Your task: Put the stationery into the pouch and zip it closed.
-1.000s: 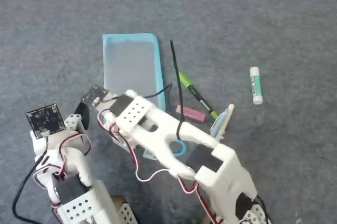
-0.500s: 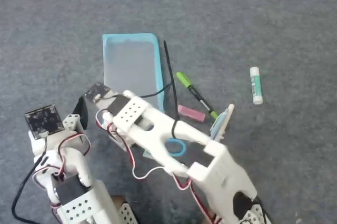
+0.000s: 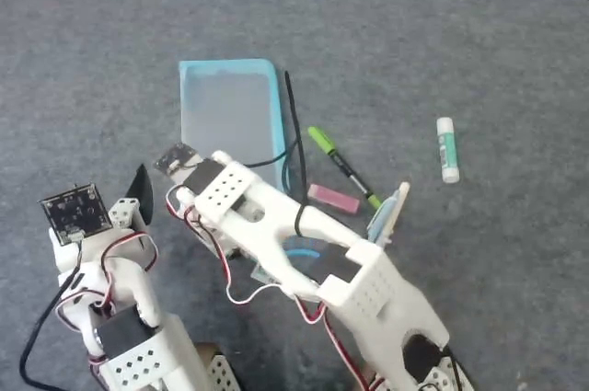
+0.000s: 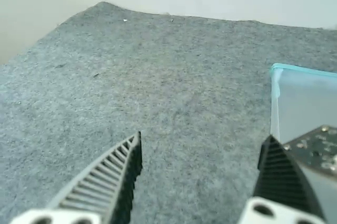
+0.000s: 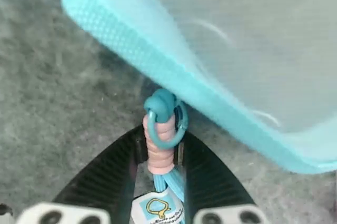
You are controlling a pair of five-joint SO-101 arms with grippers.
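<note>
Since a second ago your right arm point(image 3: 276, 225) has turned a little and dropped slightly, and its black cable point(image 3: 293, 124) still lies near the pouch's right edge. Your right tool point(image 5: 160, 140) is closed on the peach bead of the zipper pull point(image 5: 159, 155), with the teal cord loop point(image 5: 164, 112) poking out past the tips, right against the pouch's seam. Your left tool point(image 4: 202, 147) is spread wide and holds nothing, hanging over the tabletop point(image 3: 497, 51) near the pouch's near-left corner.

The pouch lies flat. The green pen point(image 3: 342, 164), pink eraser point(image 3: 333, 198) and glue stick point(image 3: 447, 148) lie out to its right, none inside yet.

Expect the pouch to be thin, soft and light. A tug on the zipper will likely drag or bunch it, so pin a corner with your left tool. Keep your grip square across the bead, not on the slack cord. The pen and glue stick look round and may roll, so pinch them mid-barrel.
</note>
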